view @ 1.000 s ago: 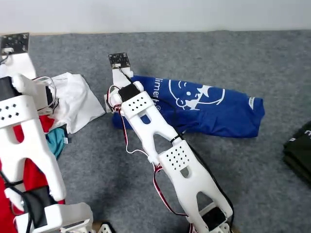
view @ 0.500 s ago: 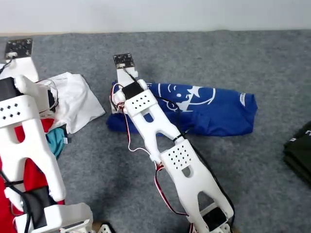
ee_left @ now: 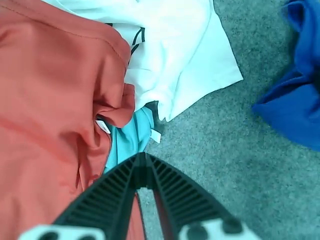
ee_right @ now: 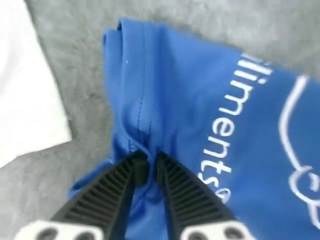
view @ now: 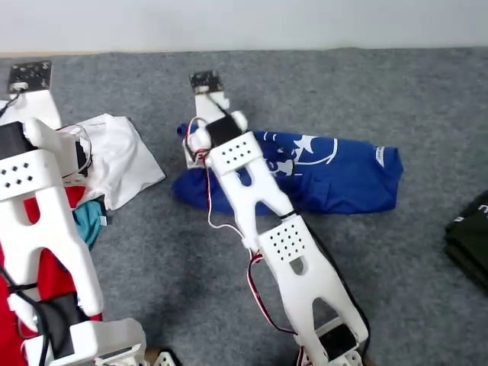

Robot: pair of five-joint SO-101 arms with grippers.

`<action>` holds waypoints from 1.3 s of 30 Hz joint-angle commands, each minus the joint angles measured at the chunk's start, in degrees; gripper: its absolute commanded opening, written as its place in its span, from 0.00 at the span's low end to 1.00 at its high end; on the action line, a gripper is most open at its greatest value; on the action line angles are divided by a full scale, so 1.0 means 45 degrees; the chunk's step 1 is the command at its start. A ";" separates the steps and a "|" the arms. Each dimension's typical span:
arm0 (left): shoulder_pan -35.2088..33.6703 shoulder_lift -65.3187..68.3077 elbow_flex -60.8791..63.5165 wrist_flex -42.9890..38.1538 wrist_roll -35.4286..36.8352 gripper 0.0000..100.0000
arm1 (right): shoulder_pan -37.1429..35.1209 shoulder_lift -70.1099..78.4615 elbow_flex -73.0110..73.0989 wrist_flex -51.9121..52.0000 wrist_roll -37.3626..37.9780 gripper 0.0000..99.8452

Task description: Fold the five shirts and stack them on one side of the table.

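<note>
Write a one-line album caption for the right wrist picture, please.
Right end effector pinching a fold of the blue shirt on grey carpet, white shirt alongside.

So in the last second our right gripper (ee_right: 148, 161), pinched on one end of the blue shirt (view: 335, 179), has swung toward the back edge of the table (view: 396, 91) and a bit to the right. The shirt has hardly moved along with it. Its other end slid left a little, but it's about as long as before.
</note>
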 commanded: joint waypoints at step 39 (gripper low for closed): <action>0.0176 -0.0606 -0.0147 0.0274 0.0117 0.00 | 0.7980 -0.8117 0.8381 0.1631 0.2227 0.01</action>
